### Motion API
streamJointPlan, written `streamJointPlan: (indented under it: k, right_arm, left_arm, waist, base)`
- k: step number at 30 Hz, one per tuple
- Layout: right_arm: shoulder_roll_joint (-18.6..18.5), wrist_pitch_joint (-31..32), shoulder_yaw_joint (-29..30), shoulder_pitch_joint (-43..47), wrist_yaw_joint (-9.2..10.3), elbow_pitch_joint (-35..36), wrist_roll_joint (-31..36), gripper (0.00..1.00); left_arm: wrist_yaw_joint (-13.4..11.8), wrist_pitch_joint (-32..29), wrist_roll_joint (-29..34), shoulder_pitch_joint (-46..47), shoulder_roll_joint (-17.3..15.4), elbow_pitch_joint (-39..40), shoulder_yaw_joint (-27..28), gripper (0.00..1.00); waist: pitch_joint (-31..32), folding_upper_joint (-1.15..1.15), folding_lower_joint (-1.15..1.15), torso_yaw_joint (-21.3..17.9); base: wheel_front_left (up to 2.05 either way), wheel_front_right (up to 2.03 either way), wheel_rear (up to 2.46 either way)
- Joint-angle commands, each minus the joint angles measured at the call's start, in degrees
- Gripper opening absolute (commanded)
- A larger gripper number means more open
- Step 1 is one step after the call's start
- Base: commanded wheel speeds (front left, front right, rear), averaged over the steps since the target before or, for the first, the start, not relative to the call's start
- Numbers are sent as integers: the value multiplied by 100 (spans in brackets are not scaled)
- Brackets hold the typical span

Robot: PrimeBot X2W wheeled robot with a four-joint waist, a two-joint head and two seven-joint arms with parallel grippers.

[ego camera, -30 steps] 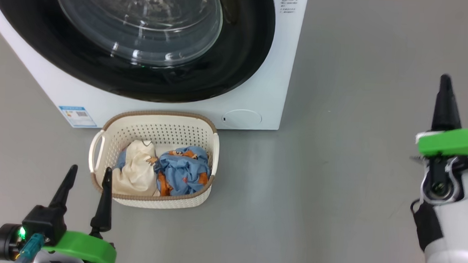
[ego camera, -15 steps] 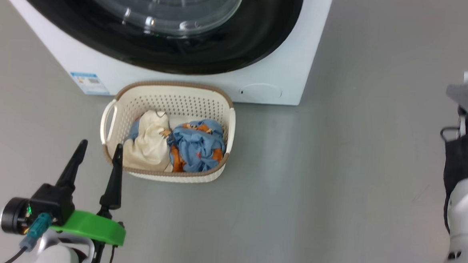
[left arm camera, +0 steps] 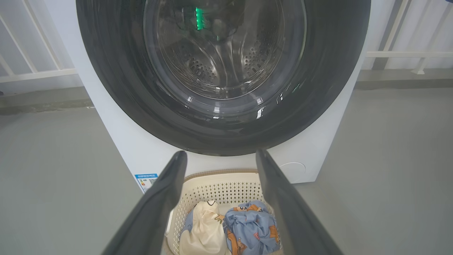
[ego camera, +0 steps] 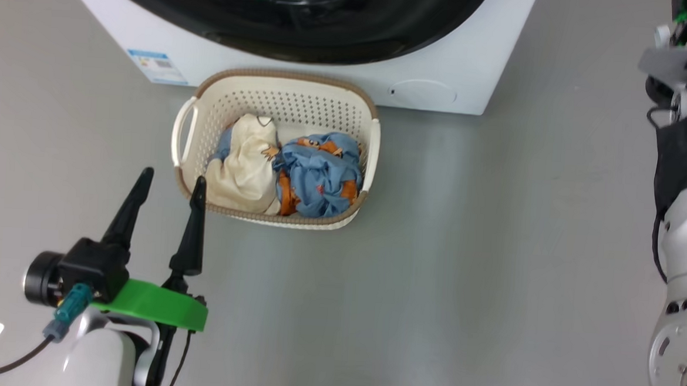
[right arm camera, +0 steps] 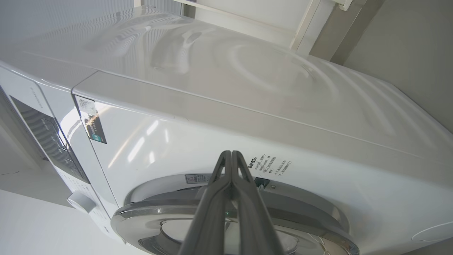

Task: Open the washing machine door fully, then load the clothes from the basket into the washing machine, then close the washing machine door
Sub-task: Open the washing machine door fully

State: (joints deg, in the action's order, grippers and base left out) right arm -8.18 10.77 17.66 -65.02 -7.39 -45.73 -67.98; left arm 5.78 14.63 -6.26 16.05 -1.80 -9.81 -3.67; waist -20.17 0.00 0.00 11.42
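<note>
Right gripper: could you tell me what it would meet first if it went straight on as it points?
The right gripper would probably meet the white front of the washing machine, beside the door rim; depth is unclear.

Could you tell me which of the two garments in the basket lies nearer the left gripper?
The cream-white garment: it lies on the basket's left side, toward the left gripper; the blue printed one lies farther right.
</note>
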Motion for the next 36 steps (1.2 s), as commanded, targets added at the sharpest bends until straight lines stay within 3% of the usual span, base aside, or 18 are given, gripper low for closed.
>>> streamJointPlan:
  k: [1,11,36]
  right_arm:
    - [93,88,-99,-315,-10,53,55,0]
    - [98,671,-176,-1067,-10,-524,323,0]
    - [181,724,-195,-2121,-10,-1137,1273,0]
  left_arm:
    - [-48,37,-79,165,-109,180,127,100]
    - [-175,37,-268,330,-109,268,-98,100]
    - [-396,37,-643,650,-108,465,-456,100]
  waist:
    - [-171,0,0,146]
    - [-495,0,0,376]
    - [-984,0,0,730]
  base:
    - [0,0,0]
    - [0,0,0]
    - [0,0,0]
